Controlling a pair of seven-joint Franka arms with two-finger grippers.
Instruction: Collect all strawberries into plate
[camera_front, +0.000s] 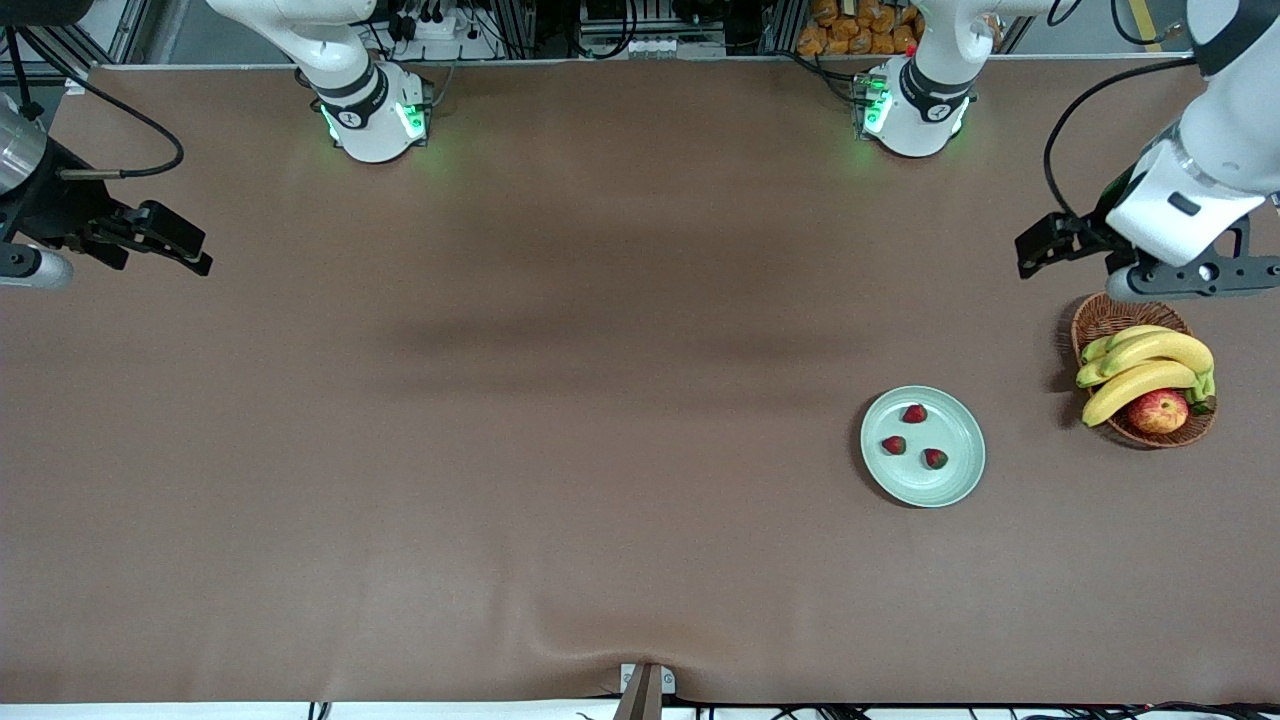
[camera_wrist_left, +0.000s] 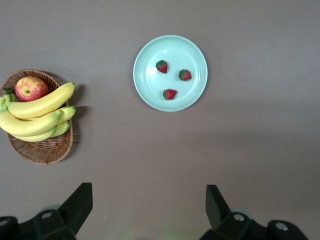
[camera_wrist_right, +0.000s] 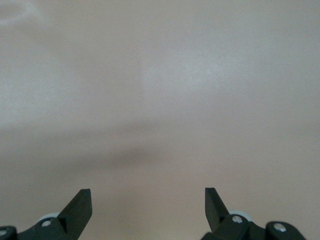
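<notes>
Mint-green, the plate (camera_front: 955, 478) already holds all three strawberries (camera_front: 914, 413), so we judge collecting finished, our left hand (camera_wrist_left: 149, 210) wide and empty up beside the basket (camera_front: 1103, 318), our right hand (camera_wrist_right: 148, 209) wide, waiting well apart from the plate.
</notes>
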